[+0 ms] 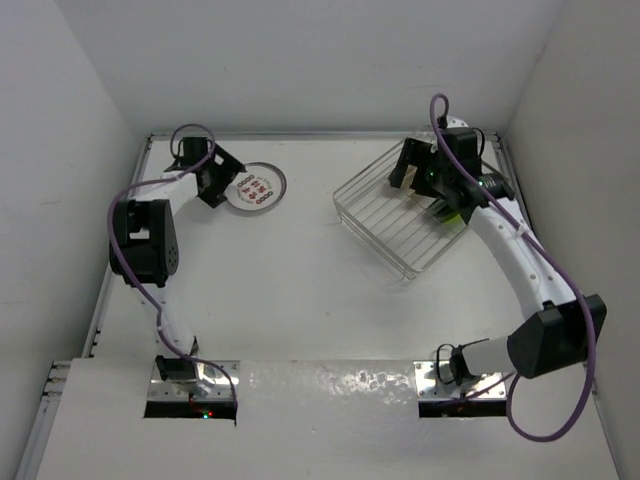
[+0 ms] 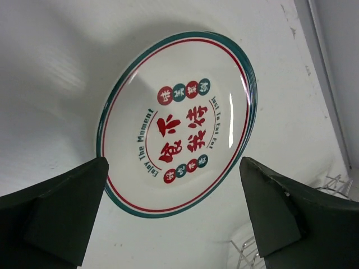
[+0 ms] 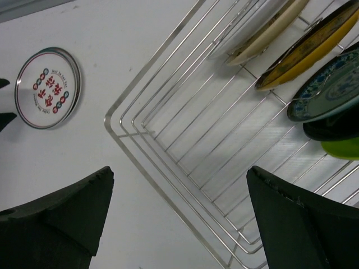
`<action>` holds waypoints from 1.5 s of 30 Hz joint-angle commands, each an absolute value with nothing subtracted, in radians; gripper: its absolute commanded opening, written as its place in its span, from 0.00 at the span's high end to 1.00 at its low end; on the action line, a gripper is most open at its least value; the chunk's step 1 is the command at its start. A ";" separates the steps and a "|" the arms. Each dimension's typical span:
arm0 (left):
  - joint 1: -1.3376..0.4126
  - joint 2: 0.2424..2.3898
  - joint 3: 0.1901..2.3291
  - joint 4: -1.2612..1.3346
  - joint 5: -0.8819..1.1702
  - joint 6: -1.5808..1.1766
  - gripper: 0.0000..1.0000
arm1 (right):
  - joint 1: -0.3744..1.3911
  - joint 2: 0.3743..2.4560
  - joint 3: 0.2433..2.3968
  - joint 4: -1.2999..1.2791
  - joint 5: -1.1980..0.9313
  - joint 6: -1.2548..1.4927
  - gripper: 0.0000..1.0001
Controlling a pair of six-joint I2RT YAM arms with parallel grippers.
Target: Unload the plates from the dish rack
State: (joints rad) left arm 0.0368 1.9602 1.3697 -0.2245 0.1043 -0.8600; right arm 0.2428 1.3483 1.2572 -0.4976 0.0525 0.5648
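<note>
Printed white plate [image 2: 176, 123] flat on bench [image 1: 300, 290], well apart from dish rack [image 1: 392, 215]. Legible: "Enjoy The Moment", possibly "Just To Eat". Left end effector [image 2: 175, 185] wide apart, empty, at plate. Right end effector [image 3: 179, 174] wide apart, empty, over rack. In rack, on edge: cream plate [image 3: 263, 28], mustard plate [image 3: 311, 45], teal-blue plate [image 3: 328, 89], black plate [image 3: 331, 130], lime plate [image 3: 342, 148].

A printed white plate [image 1: 257, 188] lies (just beside the left hand [image 1: 225, 182]) apart from the dish rack [image 1: 385, 215].
</note>
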 commanded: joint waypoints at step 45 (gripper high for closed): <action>-0.187 0.925 0.867 -0.480 -0.074 -0.304 0.00 | 0.221 2.180 2.086 -0.678 0.723 0.738 0.44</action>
